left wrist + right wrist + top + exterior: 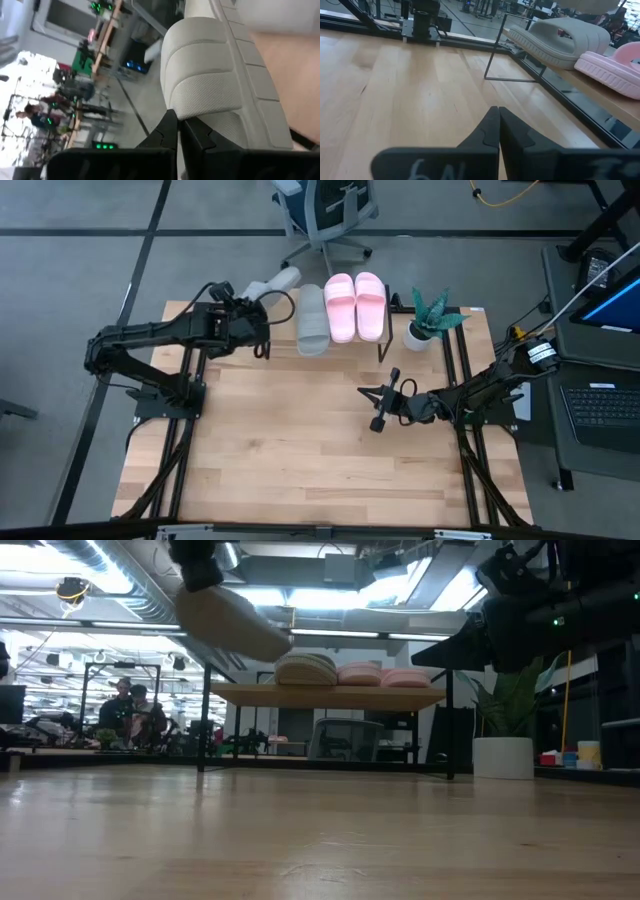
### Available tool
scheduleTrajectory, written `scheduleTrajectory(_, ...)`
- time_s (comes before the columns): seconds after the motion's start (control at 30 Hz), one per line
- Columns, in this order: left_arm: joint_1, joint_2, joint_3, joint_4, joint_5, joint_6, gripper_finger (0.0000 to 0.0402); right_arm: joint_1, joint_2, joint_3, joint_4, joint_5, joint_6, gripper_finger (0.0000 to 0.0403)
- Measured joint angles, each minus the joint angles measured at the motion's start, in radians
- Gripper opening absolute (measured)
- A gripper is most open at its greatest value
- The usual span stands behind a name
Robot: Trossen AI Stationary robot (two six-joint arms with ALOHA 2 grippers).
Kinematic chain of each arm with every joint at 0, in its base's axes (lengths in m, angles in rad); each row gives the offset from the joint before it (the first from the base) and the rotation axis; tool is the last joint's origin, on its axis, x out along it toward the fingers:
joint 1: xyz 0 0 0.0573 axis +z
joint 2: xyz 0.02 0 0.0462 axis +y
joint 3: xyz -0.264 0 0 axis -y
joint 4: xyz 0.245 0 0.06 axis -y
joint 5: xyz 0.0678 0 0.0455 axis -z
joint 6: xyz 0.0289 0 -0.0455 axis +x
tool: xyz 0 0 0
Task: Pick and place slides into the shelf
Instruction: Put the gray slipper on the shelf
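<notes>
The worktop (320, 840) fills the near ground, a broad stretch of pale wood planks with nothing lying on its front half. At its far edge stands the shelf (330, 695), a low board on thin black legs, and everything else is best placed from there. On the shelf's top board three slides already lie side by side: one grey-green slide (311, 320) toward the left arm's end, then the two pink slides (353, 306) touching each other at the right end. That leaves the shelf's left end as the open slot (a judgement from the spacing).

The fourth slide (272, 284), also grey-green, hangs in the air just off that left end, tilted, pinched by its strap in the left claw (243, 311), which is clamped shut on it. Gripping the strap probably lets the sole swing down flat onto the board. The slide appears to be above board height, so it seems on its way to that last slot.

A potted plant (428, 320) sits at the shelf's right end. In front of the shelf, over bare worktop, the right claw (381, 406) waits, fingers pressed together and empty.
</notes>
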State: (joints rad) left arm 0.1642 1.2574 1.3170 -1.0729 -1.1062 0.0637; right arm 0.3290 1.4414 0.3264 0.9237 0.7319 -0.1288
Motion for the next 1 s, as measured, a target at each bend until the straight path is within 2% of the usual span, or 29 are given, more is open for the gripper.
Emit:
scheduleTrajectory(0.13, 0.007, 0.017, 0.000, -0.125, 0.005, -0.111, 0.0000, 0.000, 0.000, 0.000, 0.000, 0.000, -0.004, 0.0005)
scheduleTrajectory(0.27, 0.005, 0.045, 0.000, -0.178, 0.008, -0.177, 0.0000, 0.000, 0.000, 0.000, 0.001, 0.000, -0.007, 0.0005)
scheduleTrajectory(0.43, 0.005, 0.090, 0.000, -0.179, 0.047, -0.189, 0.0000, 0.000, 0.000, 0.001, 0.009, 0.000, -0.010, 0.0005)
scheduleTrajectory(0.83, 0.005, 0.140, 0.000, -0.176, 0.028, -0.186, 0.0000, 0.000, 0.000, 0.002, 0.016, 0.000, -0.022, 0.0005)
scheduleTrajectory(1.0, 0.004, 0.139, 0.000, -0.179, 0.096, -0.186, 0.0000, 0.000, 0.000, 0.002, 0.018, 0.000, -0.034, 0.0005)
